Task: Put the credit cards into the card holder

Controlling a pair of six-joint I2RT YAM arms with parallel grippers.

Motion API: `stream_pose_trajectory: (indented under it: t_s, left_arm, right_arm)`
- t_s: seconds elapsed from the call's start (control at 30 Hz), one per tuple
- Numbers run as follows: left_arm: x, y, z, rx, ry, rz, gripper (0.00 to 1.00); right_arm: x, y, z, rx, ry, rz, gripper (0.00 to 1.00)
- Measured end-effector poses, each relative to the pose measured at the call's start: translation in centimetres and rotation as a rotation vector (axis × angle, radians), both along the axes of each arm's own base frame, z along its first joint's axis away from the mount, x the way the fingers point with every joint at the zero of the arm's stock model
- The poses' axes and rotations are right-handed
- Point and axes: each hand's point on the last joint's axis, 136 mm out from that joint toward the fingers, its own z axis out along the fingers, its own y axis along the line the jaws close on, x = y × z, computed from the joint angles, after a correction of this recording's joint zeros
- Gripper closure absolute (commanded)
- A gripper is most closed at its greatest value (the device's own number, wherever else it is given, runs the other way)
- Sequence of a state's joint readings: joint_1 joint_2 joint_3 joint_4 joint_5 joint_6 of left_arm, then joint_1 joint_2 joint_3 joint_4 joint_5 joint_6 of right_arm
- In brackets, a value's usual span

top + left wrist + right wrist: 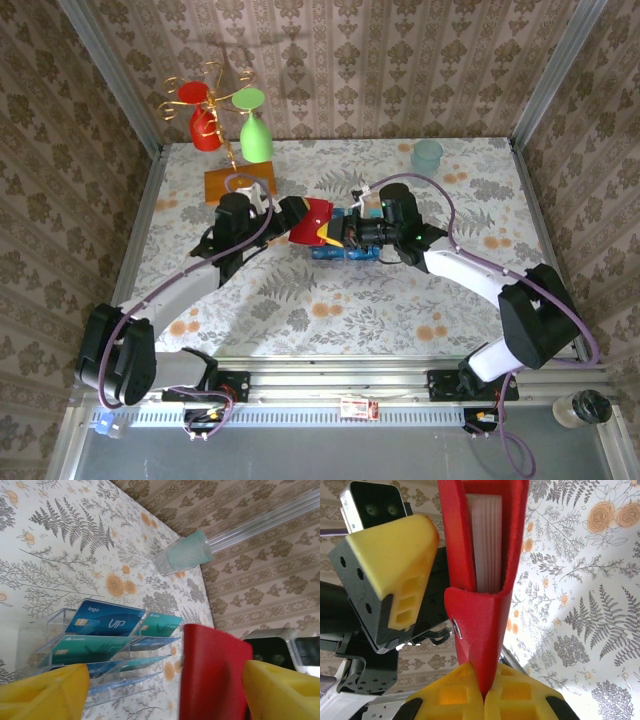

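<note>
Right wrist view gave me the best look at the grip: the right fingers (pixel 450 695) were pressed together on the lower edge of the small glossy red folding card holder (pixel 485 610), which stood upright and lifted off the desk (pixel 600 580). Its mouth gaped a little at the top, and I could see pale ribbed pockets (pixel 487 535) inside. One of the left fingers (pixel 395 565) waited just beside its left flap, apart from it as far as I could tell.

From the left wrist view, the left fingers were wide, with the holder between them and nearer to one side. I judged the step in hand to be spreading the holder so that a card can enter. To do it well, I would have closed the left fingers on one flap alone, never on both. I would then have drawn that flap away slowly while the right grip stayed firm, because the glossy cover could slip.

That left wrist view also showed me the blue and teal-green plastic credit cards (pixel 107 622). They lay in the clear acrylic tiered rack (pixel 30 640) on the desk, not yet in the holder, with a pale teal cup (pixel 185 555) far behind.

In the top external view, the rack (pixel 345 252) was just a blue patch under the right arm. That view did show the holder hanging between the two wrists, just beside the rack.
</note>
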State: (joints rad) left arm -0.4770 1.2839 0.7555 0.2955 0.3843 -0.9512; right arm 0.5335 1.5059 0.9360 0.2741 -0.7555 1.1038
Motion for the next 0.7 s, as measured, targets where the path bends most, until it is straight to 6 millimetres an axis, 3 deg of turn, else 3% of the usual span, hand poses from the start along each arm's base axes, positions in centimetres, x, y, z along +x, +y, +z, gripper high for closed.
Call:
stream_pose_trajectory:
  t_s: [0.7]
  left_arm:
    - [-0.04, -0.71, 0.75, -0.081, -0.029, -0.013, 0.6]
  right_arm:
    - [-0.24, 0.86, -0.71, 0.007, 0.028, 0.019, 1.0]
